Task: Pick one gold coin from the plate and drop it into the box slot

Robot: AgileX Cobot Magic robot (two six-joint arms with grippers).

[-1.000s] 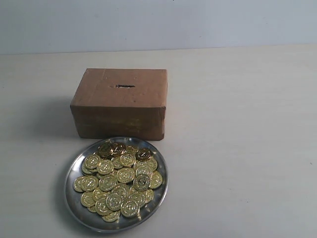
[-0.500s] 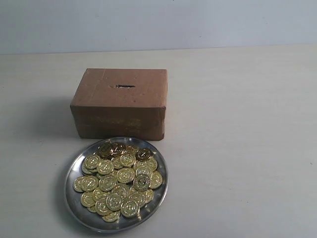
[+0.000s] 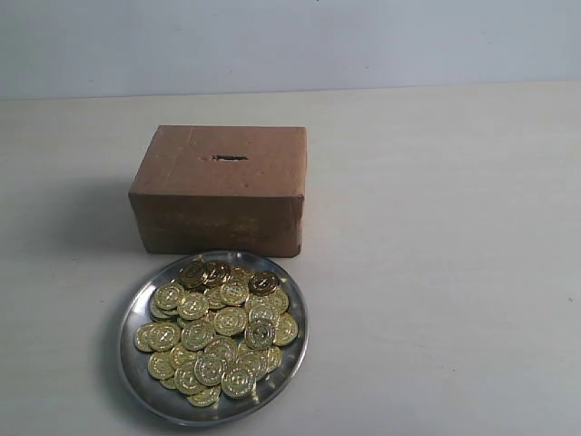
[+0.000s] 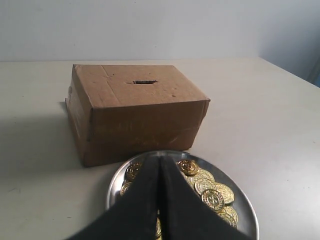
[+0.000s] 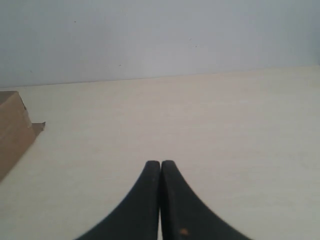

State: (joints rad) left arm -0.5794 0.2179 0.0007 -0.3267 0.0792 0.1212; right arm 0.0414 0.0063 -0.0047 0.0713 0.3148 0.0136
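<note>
A shiny silver plate lies near the front of the table, heaped with several gold coins. Just behind it stands the brown cardboard box with a dark slot in its top face. Neither arm shows in the exterior view. In the left wrist view my left gripper is shut and empty, its tips over the plate and coins, the box and slot beyond. My right gripper is shut and empty above bare table, the box's corner off to one side.
The pale table stretches wide to the right of the box and plate. A light wall runs along the table's far edge.
</note>
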